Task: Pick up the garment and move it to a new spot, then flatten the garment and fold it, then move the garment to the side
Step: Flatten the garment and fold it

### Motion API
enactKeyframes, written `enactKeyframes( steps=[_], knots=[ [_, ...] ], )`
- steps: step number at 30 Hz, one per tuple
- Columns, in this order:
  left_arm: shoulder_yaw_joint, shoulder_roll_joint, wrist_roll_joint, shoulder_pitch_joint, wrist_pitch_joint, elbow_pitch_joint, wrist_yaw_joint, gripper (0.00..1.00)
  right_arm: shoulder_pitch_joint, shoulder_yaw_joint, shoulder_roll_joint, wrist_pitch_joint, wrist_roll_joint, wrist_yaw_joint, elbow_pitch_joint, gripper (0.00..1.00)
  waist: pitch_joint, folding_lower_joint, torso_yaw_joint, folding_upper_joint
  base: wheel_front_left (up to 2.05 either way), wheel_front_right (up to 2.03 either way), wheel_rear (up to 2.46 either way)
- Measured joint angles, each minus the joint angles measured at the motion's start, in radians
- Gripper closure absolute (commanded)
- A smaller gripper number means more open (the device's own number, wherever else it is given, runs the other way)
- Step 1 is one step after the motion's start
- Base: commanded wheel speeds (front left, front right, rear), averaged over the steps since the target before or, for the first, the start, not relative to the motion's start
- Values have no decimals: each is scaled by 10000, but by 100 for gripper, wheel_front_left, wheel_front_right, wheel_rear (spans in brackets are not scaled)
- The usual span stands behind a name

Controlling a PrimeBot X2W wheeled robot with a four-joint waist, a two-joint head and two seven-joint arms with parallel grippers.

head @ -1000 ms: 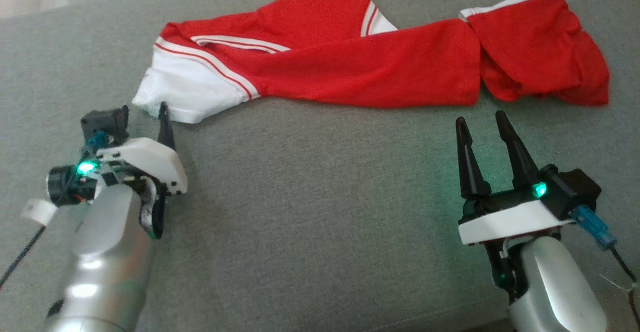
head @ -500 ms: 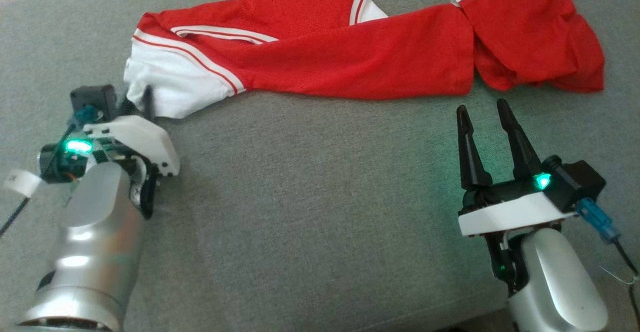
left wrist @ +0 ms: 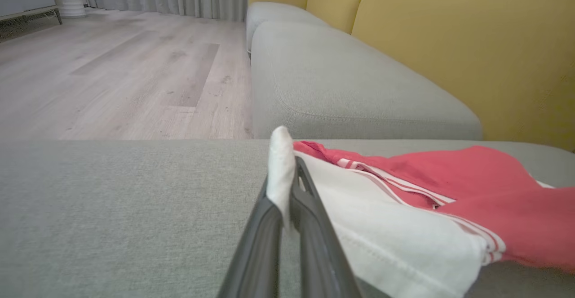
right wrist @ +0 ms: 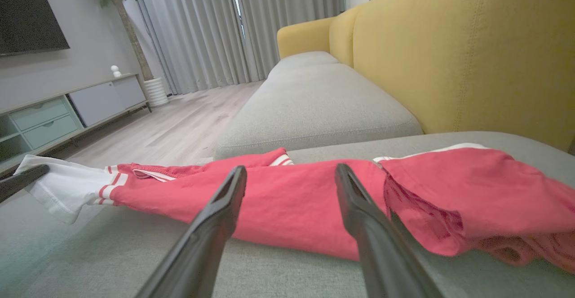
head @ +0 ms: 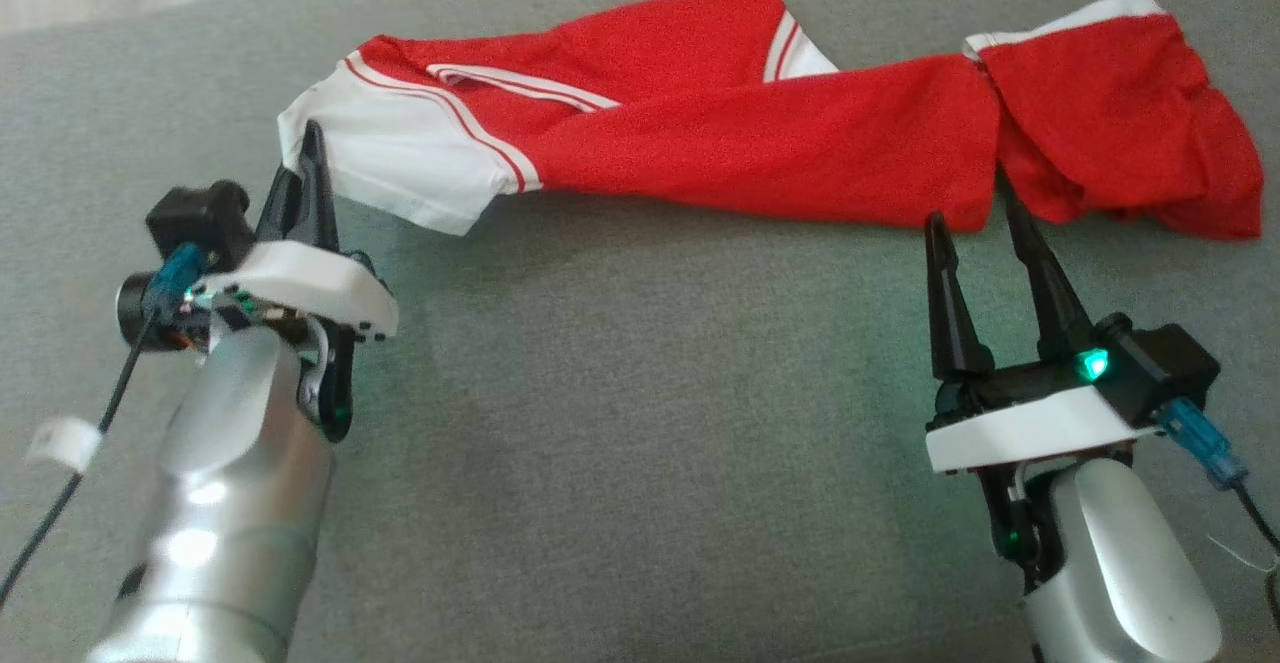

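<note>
Since a second ago your left gripper [left wrist: 287,185] rose, pinched tight on the white corner of the garment [head: 740,143]; the rest lies on the cushion [head: 640,393]. I judge this the pick-up step: next your left gripper should let go of the corner, while your right stays wide open and empty.

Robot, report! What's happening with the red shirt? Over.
Left gripper shut on garment, white corner. Right gripper open, at red hem. Nothing in the way.
</note>
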Motion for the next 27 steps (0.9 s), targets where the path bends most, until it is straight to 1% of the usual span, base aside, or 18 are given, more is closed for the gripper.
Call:
enactKeyframes(
  steps=[4, 10, 12, 16, 19, 20, 21, 22, 27],
  knots=[
    [520, -17, 0, 978, -2, -1674, 249, 100, 23, -6, 0, 4, -2, 0, 52, 0, -292, 0, 282, 0, 0, 0, 0],
    [1223, -17, 4, 2656, -4, -3584, 522, 100, 399, 8, 0, 79, -77, 0, 113, 0, -812, -1, 700, 0, 0, 0, 0],
    [1256, -4, 25, 3236, -19, -3946, 598, 100, 543, 13, 0, 144, -77, 0, 144, 0, -978, -2, 839, 0, 0, 0, 0],
    [1152, -17, 23, 4300, 33, -4274, 587, 100, 656, 15, 0, 242, -77, 0, 148, 0, -1262, -2, 1115, 0, 0, 0, 0],
    [974, -13, 54, 4689, 263, -4360, 587, 100, 660, 6, 0, 330, -75, 0, 150, 0, -1359, -1, 1250, 0, 0, 0, 0],
    [861, -17, 134, 4839, 391, -4385, 589, 85, 663, 8, 0, 347, -75, 0, 167, 0, -1410, -1, 1304, 0, 0, 0, 0],
    [786, -42, 190, 4970, 512, -4410, 596, 4, 665, 10, 2, 408, -75, 0, 190, 0, -1457, -2, 1352, 0, 0, 0, 0],
    [679, -54, 221, 5069, 640, -4428, 596, 0, 680, 4, 0, 418, -75, 0, 226, 0, -1501, -2, 1393, 0, 0, 0, 0],
    [514, -148, 339, 5383, 583, -4748, 704, 0, 876, 6, 2, 447, -75, 0, 374, 0, -1687, -2, 1520, 0, 0, 0, 0]
  ],
)
